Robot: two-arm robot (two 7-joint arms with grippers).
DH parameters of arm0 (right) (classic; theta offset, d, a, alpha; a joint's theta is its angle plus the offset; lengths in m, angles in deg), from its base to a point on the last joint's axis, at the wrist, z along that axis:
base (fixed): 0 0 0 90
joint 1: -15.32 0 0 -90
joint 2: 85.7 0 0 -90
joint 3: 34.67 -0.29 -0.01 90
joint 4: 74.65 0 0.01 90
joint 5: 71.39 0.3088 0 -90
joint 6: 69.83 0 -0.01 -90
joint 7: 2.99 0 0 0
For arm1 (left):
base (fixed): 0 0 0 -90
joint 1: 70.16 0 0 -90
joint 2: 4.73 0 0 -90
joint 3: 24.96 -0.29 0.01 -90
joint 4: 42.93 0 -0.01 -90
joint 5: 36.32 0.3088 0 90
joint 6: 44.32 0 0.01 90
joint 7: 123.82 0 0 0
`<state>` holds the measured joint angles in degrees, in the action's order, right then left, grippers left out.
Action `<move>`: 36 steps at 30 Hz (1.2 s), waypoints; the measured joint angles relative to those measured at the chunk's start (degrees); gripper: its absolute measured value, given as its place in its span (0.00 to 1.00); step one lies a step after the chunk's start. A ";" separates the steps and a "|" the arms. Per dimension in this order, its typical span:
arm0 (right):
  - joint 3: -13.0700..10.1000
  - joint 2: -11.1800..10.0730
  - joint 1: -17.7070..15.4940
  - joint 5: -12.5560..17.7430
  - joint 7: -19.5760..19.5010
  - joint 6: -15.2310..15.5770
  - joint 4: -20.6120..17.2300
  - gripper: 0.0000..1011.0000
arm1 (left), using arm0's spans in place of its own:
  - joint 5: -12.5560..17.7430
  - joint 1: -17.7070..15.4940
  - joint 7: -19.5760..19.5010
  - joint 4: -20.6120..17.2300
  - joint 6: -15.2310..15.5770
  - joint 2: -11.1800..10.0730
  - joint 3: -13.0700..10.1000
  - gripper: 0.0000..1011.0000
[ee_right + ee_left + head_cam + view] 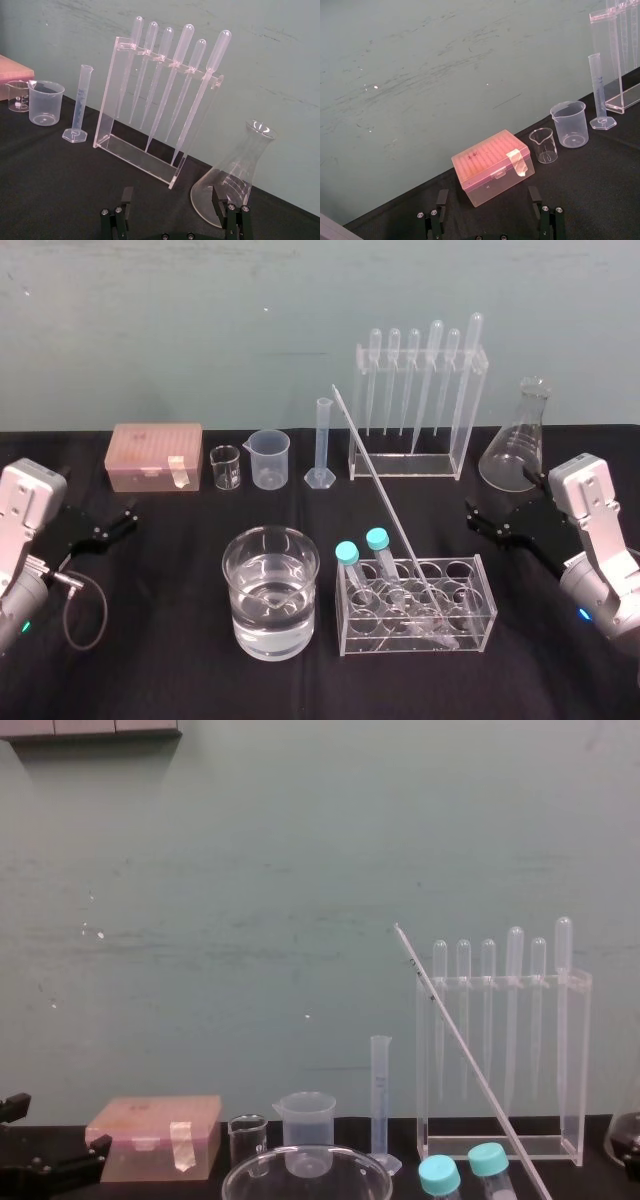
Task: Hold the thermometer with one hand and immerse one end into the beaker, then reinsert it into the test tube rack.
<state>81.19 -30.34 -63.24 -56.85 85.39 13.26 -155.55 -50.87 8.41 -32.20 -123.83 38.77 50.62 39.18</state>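
Note:
The thermometer [384, 495], a long thin glass rod, leans up and to the left out of the low clear test tube rack [482, 592] at the front centre-right; it also slants across the chest view [469, 1055]. Two blue-capped tubes [347, 553] stand in the same rack. The beaker [242, 612], a wide glass one with water in it, stands just left of the rack. My right gripper [478, 518] hovers open to the right of the rack, holding nothing [175, 206]. Far to the left, my left gripper [122, 520] is open and empty [490, 210].
Along the back stand a pink lidded box [155, 455], a small glass beaker [225, 467], a plastic beaker [270, 458], a graduated cylinder [322, 445], a tall acrylic stand of pipettes [415, 400] and a conical flask [520, 440]. A cable [85, 605] loops near the left arm.

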 joint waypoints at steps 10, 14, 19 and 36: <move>0.00 0.00 0.00 0.00 0.00 0.00 0.00 0.99 | 0.00 0.00 0.00 0.00 0.00 0.00 0.00 1.00; 0.00 0.00 0.00 0.00 0.00 0.00 0.00 0.99 | 0.00 0.00 0.00 0.00 0.00 0.00 0.00 1.00; 0.00 0.00 0.00 0.00 0.00 0.00 0.00 0.99 | 0.00 0.00 0.00 0.00 0.00 0.00 0.00 1.00; 0.00 0.00 0.00 0.00 0.00 0.00 0.00 0.99 | 0.00 0.00 0.00 0.00 0.00 0.00 0.00 1.00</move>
<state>81.20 -30.34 -63.24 -56.85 85.39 13.26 -155.55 -50.87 8.41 -32.21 -123.83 38.77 50.62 39.18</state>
